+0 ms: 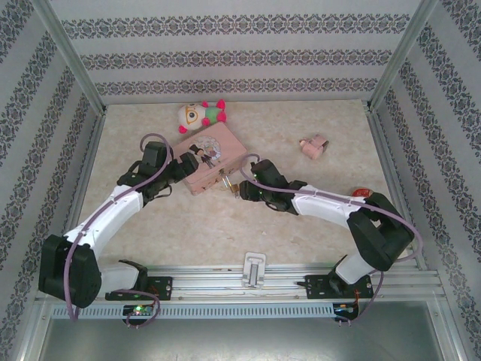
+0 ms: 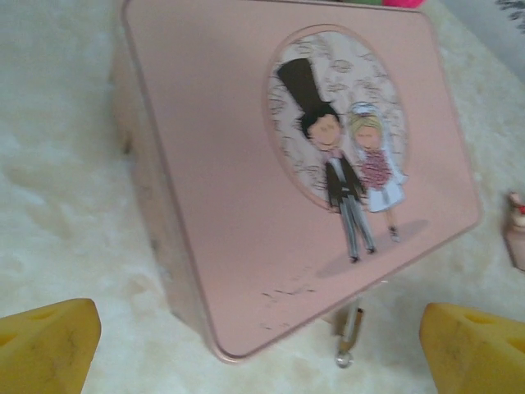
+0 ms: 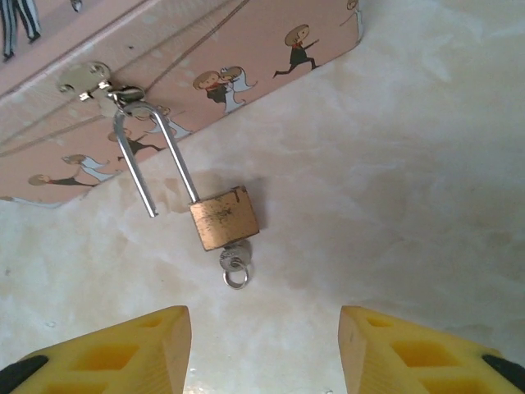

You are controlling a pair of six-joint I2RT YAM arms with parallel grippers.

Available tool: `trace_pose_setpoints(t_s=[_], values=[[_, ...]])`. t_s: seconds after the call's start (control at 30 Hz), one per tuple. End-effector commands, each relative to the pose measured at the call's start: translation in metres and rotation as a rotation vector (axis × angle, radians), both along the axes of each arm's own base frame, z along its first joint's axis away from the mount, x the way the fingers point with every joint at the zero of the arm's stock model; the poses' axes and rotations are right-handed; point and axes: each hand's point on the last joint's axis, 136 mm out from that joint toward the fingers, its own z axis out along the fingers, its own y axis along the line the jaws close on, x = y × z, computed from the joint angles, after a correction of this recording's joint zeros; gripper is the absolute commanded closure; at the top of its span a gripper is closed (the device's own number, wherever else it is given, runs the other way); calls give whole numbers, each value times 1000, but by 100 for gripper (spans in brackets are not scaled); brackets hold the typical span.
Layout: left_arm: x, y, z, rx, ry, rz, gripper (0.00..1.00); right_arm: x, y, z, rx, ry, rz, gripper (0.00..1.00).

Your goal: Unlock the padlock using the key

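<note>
Yellow fingers (image 3: 123,345) of the right claw (image 3: 264,328) gape empty, padlock (image 3: 225,217) just ahead.
Padlock hooks through the box (image 3: 246,49) clasp (image 3: 86,80), one shackle leg out of the body, key (image 3: 235,261) in its base; left claw (image 2: 258,328) spreads wide, empty, before the box lid.

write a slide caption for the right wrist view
Brass padlock hangs open from the pink box's clasp, key in its base, right gripper open below.

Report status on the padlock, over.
Left end effector open, right end effector open, both empty. Padlock hooked on pink box clasp, shackle sprung free, key in its base. Nothing blocking.
</note>
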Motion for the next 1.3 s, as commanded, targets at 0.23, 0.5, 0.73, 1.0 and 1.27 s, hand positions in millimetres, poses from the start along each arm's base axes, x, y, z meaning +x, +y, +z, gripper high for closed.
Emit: trace_pose_setpoints(t_s=[0.23,0.5,0.73,1.0,1.27], values=[[5,26,-13,61,54,26,1,13,6,-27,-125,87,71,48],[8,28,-22,31,77,30,1,29,18,-44,-125,136,106,47],[12,25,-28,3,95,21,1,31,36,-46,-49,146,166,46],[14,25,-30,-7,97,27,1,33,42,-54,-41,164,192,46],[12,25,-32,-17,104,26,1,46,39,-62,-74,150,162,46]])
